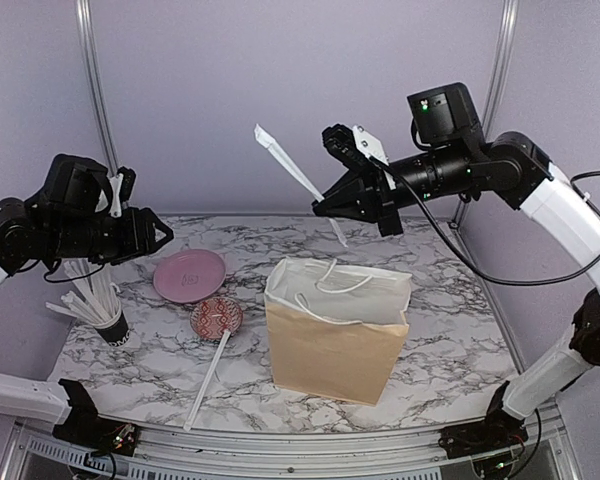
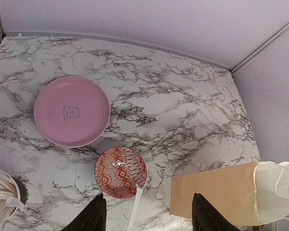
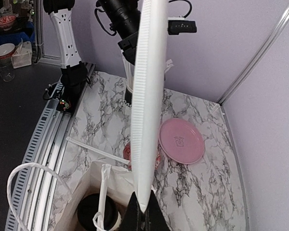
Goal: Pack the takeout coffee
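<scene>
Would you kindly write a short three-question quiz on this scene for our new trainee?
1. True or false: the right gripper is shut on a wrapped straw over the paper bag.
2. What shows inside the bag in the right wrist view? A) a black-lidded cup B) a glass bottle C) a sandwich box
3. Fill in: the left gripper has its jaws ___.
Key: 1 true; 2 A; 3 open.
</scene>
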Robot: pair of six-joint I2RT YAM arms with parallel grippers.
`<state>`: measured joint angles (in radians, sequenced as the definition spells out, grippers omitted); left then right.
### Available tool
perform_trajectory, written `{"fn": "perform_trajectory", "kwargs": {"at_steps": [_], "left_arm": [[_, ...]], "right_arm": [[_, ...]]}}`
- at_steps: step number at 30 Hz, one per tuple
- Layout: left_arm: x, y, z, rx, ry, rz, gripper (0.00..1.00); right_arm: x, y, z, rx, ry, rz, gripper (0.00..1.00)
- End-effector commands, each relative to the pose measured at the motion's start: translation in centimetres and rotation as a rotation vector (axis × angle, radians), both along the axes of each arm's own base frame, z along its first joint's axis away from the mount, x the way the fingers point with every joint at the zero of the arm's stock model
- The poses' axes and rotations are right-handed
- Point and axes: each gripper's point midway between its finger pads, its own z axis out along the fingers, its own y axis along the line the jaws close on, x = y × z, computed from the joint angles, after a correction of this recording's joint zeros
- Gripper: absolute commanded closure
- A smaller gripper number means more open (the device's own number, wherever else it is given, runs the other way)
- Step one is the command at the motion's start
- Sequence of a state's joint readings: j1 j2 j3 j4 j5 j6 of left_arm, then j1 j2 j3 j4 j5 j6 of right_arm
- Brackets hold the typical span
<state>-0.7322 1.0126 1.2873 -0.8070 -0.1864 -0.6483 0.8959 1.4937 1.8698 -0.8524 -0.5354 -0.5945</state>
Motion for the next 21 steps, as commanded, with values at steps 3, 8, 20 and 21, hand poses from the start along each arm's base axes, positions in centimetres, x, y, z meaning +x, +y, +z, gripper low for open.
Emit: {"fn": "perform_trajectory", "kwargs": {"at_steps": [3,8,20,21], "left_arm": [[-0.4,-0.7,-3.8,0.072,0.116,-0.042,0.39],[-1.0,-1.8,-7.1,0.122,0.199,-0.088,0.39],[-2.8,-4.4,-12.7,0.258,0.310,-0.197,0.40],[-3.1,-4.8,-13.3,0.276,0.325,-0.213,0.40]], "right_arm": [[-4.3,-2.1,-4.9,-0.056,0.167,0.135,1.00],[-4.5,-3.8,-8.7,-0.135,0.182,0.092,1.00],[-3.4,-6.1,-8.6,-0.209,0.205,0.025,0.37],[-3.5,-6.3,-7.4,-0.178,0.201,0.031,0.36]]}}
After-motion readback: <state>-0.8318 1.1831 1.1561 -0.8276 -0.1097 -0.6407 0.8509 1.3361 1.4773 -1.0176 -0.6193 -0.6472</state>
